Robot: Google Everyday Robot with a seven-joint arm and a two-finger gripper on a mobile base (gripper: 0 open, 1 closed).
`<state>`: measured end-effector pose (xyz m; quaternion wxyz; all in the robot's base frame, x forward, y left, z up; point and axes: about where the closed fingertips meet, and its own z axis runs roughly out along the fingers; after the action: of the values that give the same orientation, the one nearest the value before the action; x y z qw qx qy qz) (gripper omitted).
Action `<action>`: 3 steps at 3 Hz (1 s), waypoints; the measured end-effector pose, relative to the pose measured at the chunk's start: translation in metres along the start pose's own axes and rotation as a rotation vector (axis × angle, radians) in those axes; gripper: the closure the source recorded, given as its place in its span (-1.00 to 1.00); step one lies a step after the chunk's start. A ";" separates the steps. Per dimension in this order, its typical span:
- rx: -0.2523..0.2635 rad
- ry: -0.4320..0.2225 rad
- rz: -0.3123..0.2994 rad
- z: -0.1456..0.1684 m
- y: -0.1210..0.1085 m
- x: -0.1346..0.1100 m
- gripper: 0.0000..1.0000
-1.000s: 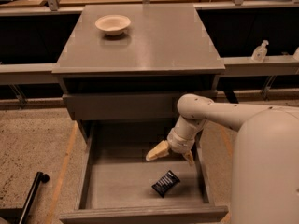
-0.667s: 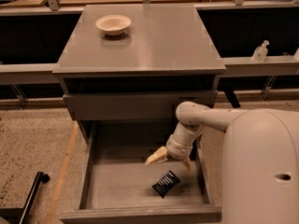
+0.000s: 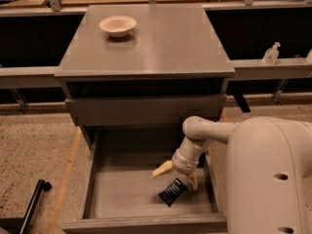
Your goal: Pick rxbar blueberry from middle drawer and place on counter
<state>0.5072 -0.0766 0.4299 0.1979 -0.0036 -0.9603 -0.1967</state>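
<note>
Camera view, the only one: middle drawer (image 3: 90,182) pulled out below the counter (image 3: 161,43), which carries a cream bowl (image 3: 117,25) at its far left. The blueberry bar (image 3: 173,192) lies flat on the drawer floor, right of centre and near the front wall. Its long axis runs diagonally, near end lower left, far end upper right. Gripper (image 3: 178,175) is down inside the drawer on the one arm, reaching in from the right. The fingers (image 3: 162,169) are spread apart and grasp nothing, one pale tip left of the bar's far end, the other just right of it. The bar sits just below and toward the drawer front from the gap, its far end about between the tips. Contact cannot be told. Judgement: the line across the tips crosses the bar's long axis roughly, so closing should catch its narrow width after a short drop forward.
</note>
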 end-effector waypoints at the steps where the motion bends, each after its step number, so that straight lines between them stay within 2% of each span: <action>1: -0.018 -0.001 0.019 0.011 -0.003 -0.004 -1.00; 3: -0.014 0.033 0.081 0.061 -0.015 -0.032 -1.00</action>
<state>0.5125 -0.0647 0.3606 0.2214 -0.0407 -0.9545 -0.1955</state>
